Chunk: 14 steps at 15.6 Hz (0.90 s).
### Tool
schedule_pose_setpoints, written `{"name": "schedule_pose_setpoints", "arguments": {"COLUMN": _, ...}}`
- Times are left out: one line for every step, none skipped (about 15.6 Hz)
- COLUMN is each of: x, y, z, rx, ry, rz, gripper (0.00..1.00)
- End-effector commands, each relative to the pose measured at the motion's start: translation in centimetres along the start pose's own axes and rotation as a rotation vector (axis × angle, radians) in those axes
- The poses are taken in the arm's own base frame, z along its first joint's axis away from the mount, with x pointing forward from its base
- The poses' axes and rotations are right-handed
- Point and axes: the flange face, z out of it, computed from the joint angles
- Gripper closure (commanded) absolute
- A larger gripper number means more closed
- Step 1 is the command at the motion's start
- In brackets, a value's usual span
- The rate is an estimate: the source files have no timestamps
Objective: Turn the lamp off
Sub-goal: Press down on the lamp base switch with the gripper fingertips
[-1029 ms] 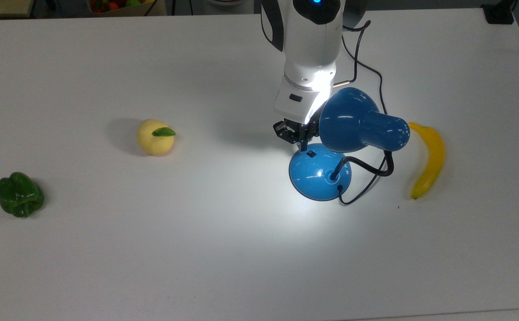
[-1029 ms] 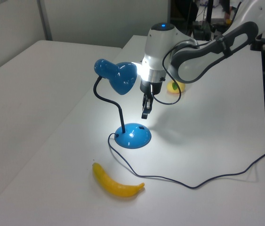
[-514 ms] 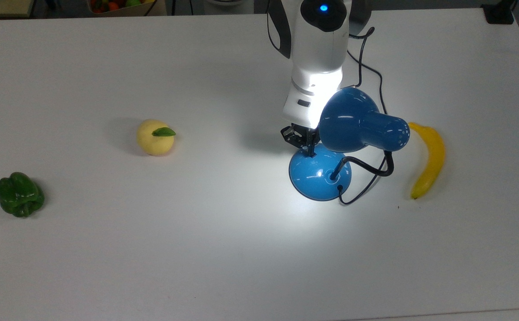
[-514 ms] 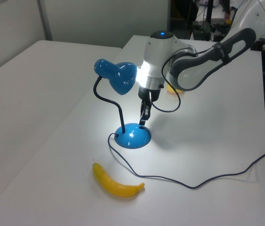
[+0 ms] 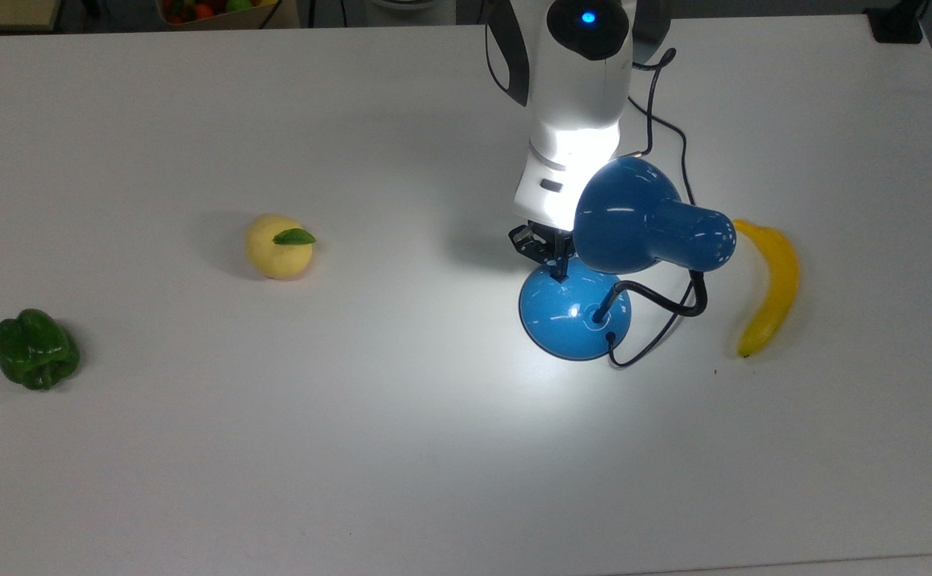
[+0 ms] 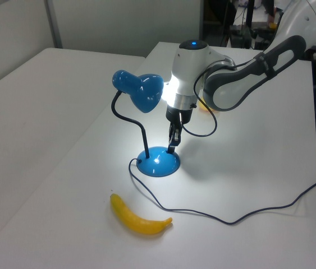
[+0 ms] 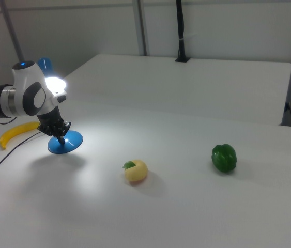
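A white desk [image 5: 354, 448] carries a glossy blue lamp [image 5: 574, 312] toward the top view's right, its round domed base sitting flat and its bell-shaped shade [image 5: 642, 220] raised on a black bendy neck above and to the right of the base. The lamp is lit: a bright pool of light falls on the desk around the base and on the white robot arm [image 5: 574, 104] beside the shade. The arm reaches down from the top view's upper edge, and its black tool [image 5: 558, 268] points straight down with its tip touching the upper edge of the lamp base, where the small switch sits; its fingers are drawn together into a single narrow point, holding nothing. In the left view the tool [image 6: 172, 147] meets the rim of the blue base [image 6: 159, 162], with the shade [image 6: 141, 92] just to its left. A black cord [image 6: 230, 216] trails from the base across the desk. A yellow banana [image 5: 770, 284] lies just to the right of the lamp in the top view. Well apart to the left lie a pale yellow fruit with a green leaf [image 5: 278, 246] and, farther left, a green bell pepper [image 5: 36, 349]. At the top view's upper edge, beyond the desk, a container [image 5: 214, 10] holds red, orange and green items, too cropped to identify.
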Motion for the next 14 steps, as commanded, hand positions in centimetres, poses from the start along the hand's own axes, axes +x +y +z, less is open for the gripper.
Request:
{"name": "schedule_pose_setpoints", "arguments": {"x": -0.3, "y": 0.0, "z": 0.6, "rx": -0.006, "ry": 0.007, "rz": -0.012, "gripper": 1.0}}
{"name": "schedule_pose_setpoints", "arguments": {"x": -0.3, "y": 0.0, "z": 0.6, "rx": -0.007, "ry": 0.005, "rz": -0.013, "gripper": 1.0}}
{"name": "schedule_pose_setpoints", "arguments": {"x": -0.6, "y": 0.0, "z": 1.0, "rx": -0.007, "ry": -0.005, "rz": -0.013, "gripper": 1.0}}
{"name": "schedule_pose_setpoints", "arguments": {"x": -0.7, "y": 0.0, "z": 1.1, "rx": -0.007, "ry": -0.008, "rz": -0.013, "gripper": 1.0}}
{"name": "schedule_pose_setpoints", "arguments": {"x": -0.8, "y": 0.0, "z": 1.2, "rx": -0.009, "ry": -0.01, "rz": -0.014, "gripper": 1.0}}
{"name": "schedule_pose_setpoints", "arguments": {"x": -1.0, "y": 0.1, "z": 1.4, "rx": -0.008, "ry": -0.016, "rz": -0.013, "gripper": 1.0}}
{"name": "schedule_pose_setpoints", "arguments": {"x": -1.1, "y": 0.1, "z": 1.6, "rx": -0.008, "ry": -0.021, "rz": -0.013, "gripper": 1.0}}
{"name": "schedule_pose_setpoints", "arguments": {"x": -1.2, "y": 0.1, "z": 1.7, "rx": -0.008, "ry": -0.024, "rz": -0.013, "gripper": 1.0}}
{"name": "schedule_pose_setpoints", "arguments": {"x": -1.3, "y": 0.1, "z": 1.8, "rx": -0.008, "ry": -0.03, "rz": -0.01, "gripper": 1.0}}
{"name": "schedule_pose_setpoints", "arguments": {"x": -1.6, "y": 0.1, "z": 2.0, "rx": -0.009, "ry": -0.039, "rz": -0.01, "gripper": 1.0}}
{"name": "schedule_pose_setpoints", "arguments": {"x": -1.7, "y": 0.1, "z": 2.1, "rx": -0.009, "ry": -0.045, "rz": -0.009, "gripper": 1.0}}
{"name": "schedule_pose_setpoints", "arguments": {"x": -2.0, "y": 0.1, "z": 2.3, "rx": -0.008, "ry": -0.053, "rz": -0.008, "gripper": 1.0}}
{"name": "schedule_pose_setpoints", "arguments": {"x": -2.2, "y": 0.2, "z": 2.5, "rx": -0.008, "ry": -0.065, "rz": -0.006, "gripper": 1.0}}
{"name": "schedule_pose_setpoints", "arguments": {"x": -2.4, "y": 0.3, "z": 2.6, "rx": -0.009, "ry": -0.09, "rz": -0.004, "gripper": 1.0}}
